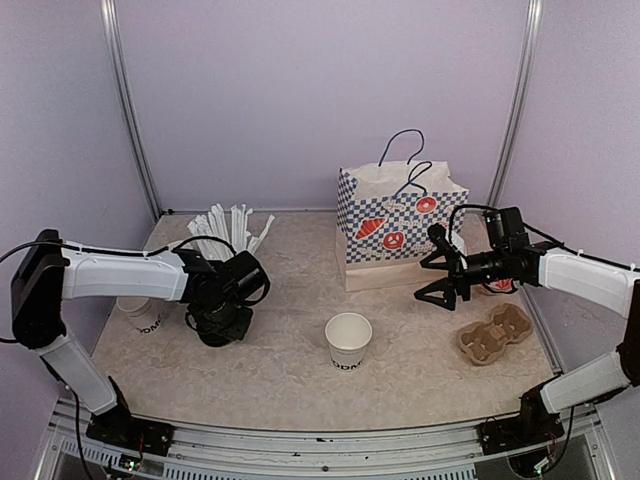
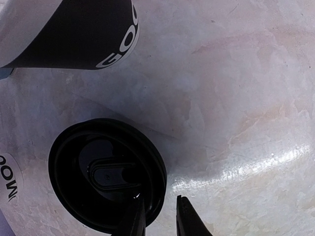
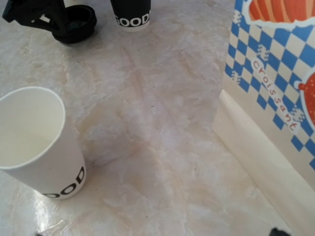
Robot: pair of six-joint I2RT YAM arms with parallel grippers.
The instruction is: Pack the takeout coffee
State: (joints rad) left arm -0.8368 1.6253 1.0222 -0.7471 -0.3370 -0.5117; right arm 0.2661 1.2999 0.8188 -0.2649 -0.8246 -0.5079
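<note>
Takeout cup stands lidless on the bench, before the checkered bag. Well left of the bag my left jaws straddle the black lid rim; whether they grip, I cannot tell. Beside the bag my right jaws hang released.

Glossy plastic lid, matt paper cup, shiny marbled tabletop

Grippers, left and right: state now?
Left gripper: narrowly open, straddling the rim of the black lid.
Right gripper: wide open, empty.
</note>
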